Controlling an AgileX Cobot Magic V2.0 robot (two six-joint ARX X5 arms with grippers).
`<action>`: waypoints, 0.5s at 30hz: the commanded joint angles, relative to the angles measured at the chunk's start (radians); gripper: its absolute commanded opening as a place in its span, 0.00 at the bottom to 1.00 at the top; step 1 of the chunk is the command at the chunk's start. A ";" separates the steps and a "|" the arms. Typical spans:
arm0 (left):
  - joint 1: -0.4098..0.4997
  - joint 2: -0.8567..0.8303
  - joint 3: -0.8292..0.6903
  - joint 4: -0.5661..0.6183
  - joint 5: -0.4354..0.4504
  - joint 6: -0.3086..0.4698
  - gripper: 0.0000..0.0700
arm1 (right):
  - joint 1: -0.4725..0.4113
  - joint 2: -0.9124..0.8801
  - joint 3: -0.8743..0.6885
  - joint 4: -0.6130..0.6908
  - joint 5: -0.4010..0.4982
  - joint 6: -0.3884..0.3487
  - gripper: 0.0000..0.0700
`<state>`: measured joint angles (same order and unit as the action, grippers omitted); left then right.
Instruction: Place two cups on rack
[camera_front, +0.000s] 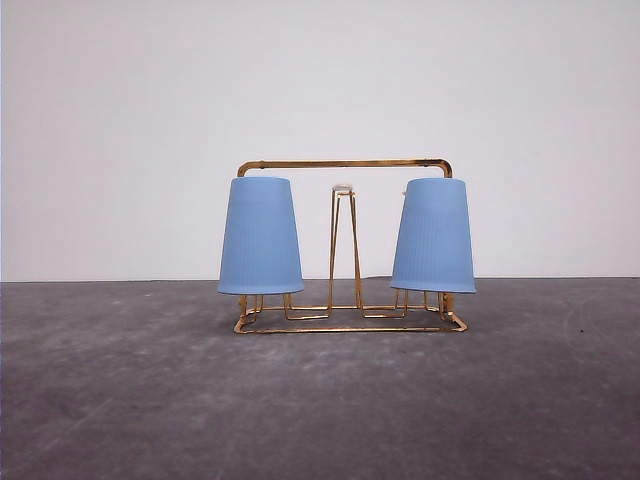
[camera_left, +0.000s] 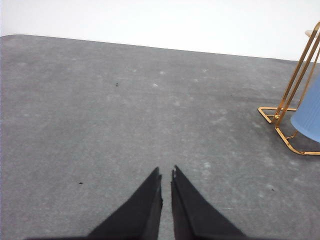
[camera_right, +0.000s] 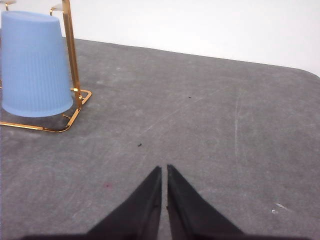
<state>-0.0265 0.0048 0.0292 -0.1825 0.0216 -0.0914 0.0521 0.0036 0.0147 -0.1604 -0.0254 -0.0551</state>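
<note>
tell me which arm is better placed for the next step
Neither: both cups, left and right, already hang upside down on the rack. The left gripper and right gripper are shut, empty, off to their own sides.

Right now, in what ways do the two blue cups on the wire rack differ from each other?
The left cup hangs at the rack's left end, the right cup at its right end. The left cup hangs almost straight, while the right cup leans slightly rightward. Both are upside down, light blue, ribbed, handleless, seemingly equal in size, and held above the rack's base.
</note>
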 joint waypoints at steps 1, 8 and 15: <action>0.000 -0.002 -0.015 -0.004 -0.003 -0.001 0.02 | 0.002 0.000 -0.002 0.011 0.000 0.003 0.02; 0.000 -0.002 -0.015 -0.004 -0.003 -0.001 0.02 | 0.002 0.000 -0.002 0.010 0.000 0.003 0.02; 0.000 -0.002 -0.015 -0.004 -0.003 -0.001 0.02 | 0.002 0.000 -0.002 0.011 0.000 0.003 0.02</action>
<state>-0.0265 0.0048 0.0288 -0.1825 0.0216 -0.0910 0.0521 0.0036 0.0147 -0.1604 -0.0254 -0.0551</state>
